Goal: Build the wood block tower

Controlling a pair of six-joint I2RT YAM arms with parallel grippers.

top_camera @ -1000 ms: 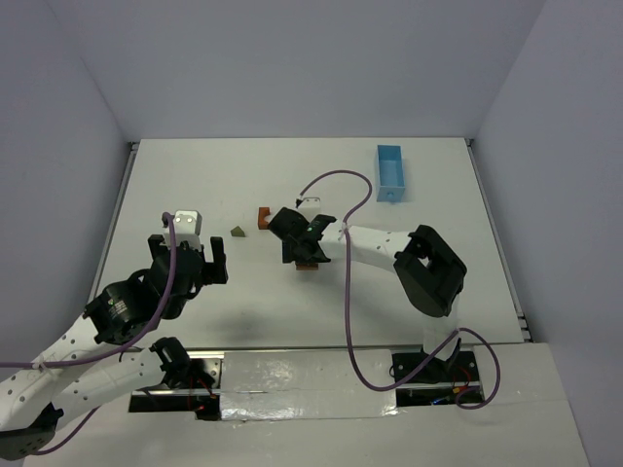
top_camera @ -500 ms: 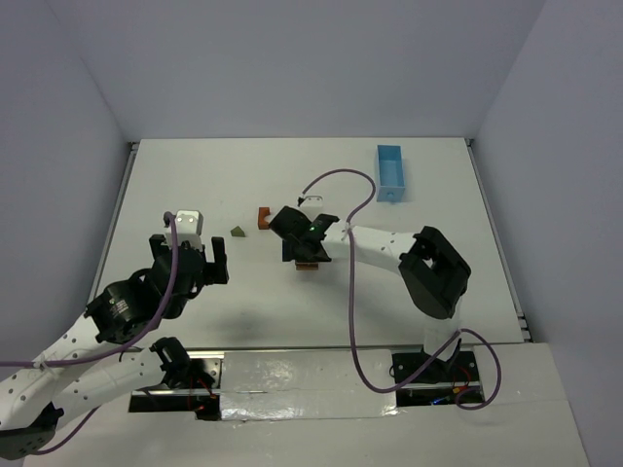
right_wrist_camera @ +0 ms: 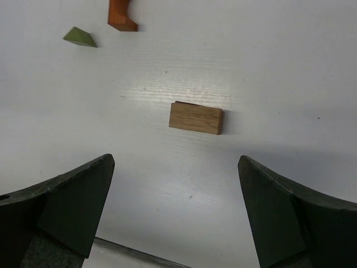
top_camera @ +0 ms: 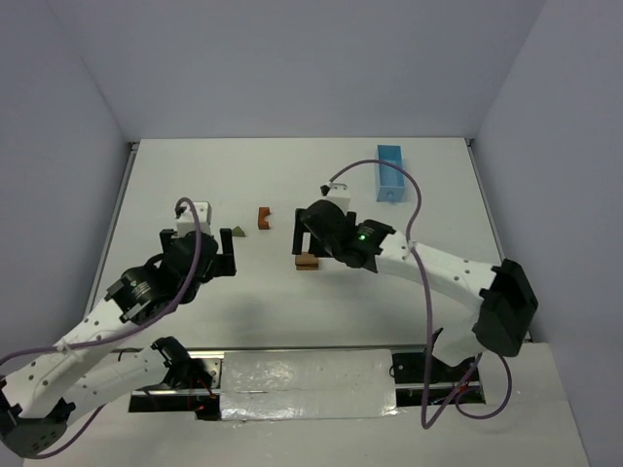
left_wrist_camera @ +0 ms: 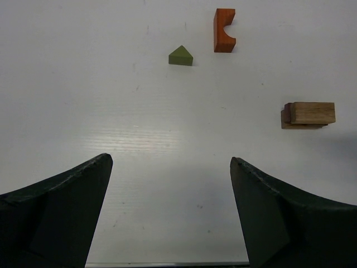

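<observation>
A: The right tool [right_wrist_camera: 175, 160] gapes wide, empty, above the two-block brown stack [right_wrist_camera: 195, 118] on the surface [right_wrist_camera: 290, 61].

B: The left tool [left_wrist_camera: 170, 161] is wide too. The top block [left_wrist_camera: 312, 111] sits slightly offset; setting the orange arch [left_wrist_camera: 223, 30] down hard could knock it off.

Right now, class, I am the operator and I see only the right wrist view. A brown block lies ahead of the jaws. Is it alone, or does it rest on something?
Observer: The left wrist view shows it from the side. The brown block sits on a second block, whose end pokes out at one side.
Operator: An orange piece is cut off at my top edge. What is it?
Observer: It is an orange arch, lying on its side, close to the green triangle but not touching it.
Operator: Is there anything else beyond my view?
Observer: There is a light-blue tray far back on the right. Only the top camera shows it.
</observation>
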